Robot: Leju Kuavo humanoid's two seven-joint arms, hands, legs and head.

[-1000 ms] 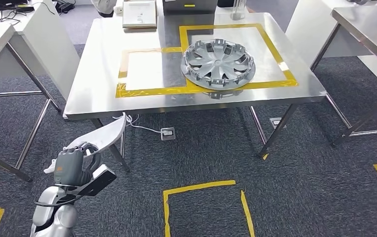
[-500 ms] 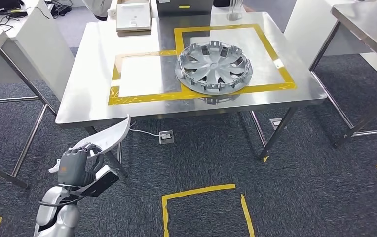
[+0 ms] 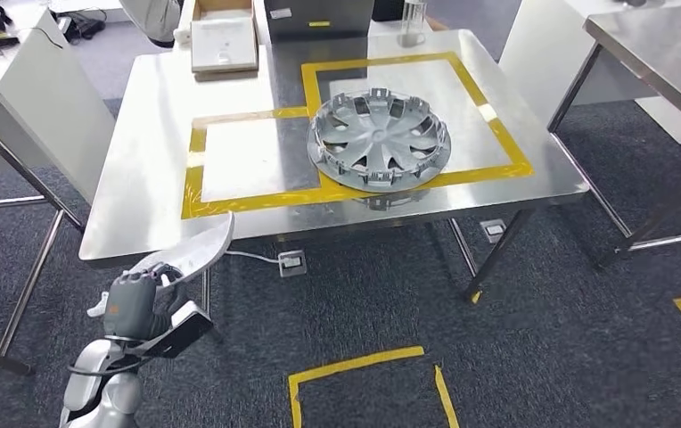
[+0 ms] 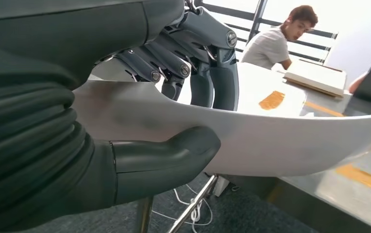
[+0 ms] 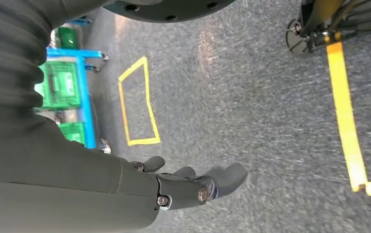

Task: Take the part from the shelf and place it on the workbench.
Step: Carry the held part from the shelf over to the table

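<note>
My left hand (image 3: 136, 300) grips a white curved plastic part (image 3: 196, 252) low at the left, its tip just at the front left corner of the steel workbench (image 3: 141, 201). Up close in the left wrist view, the thumb (image 4: 174, 155) presses under the part (image 4: 271, 145) and the fingers (image 4: 208, 73) wrap over it. On the bench a silver wheel cover (image 3: 379, 140) lies inside the larger yellow-taped square. The smaller taped square (image 3: 239, 160) beside it is bare. My right hand (image 5: 193, 187) hangs over the carpet with nothing in it, fingers loosely apart.
A flat box (image 3: 223, 43), a dark case (image 3: 319, 16) and a clear cup (image 3: 413, 25) stand at the bench's far edge, where a person (image 4: 276, 41) sits. Other tables flank it left (image 3: 16, 98) and right (image 3: 658, 53). Yellow tape marks (image 3: 355, 370) lie on the carpet.
The whole view has shifted: the workbench sits lower and nearer in the picture, so the camera has moved closer. The left hand still holds the part, now at the bench's front edge.
</note>
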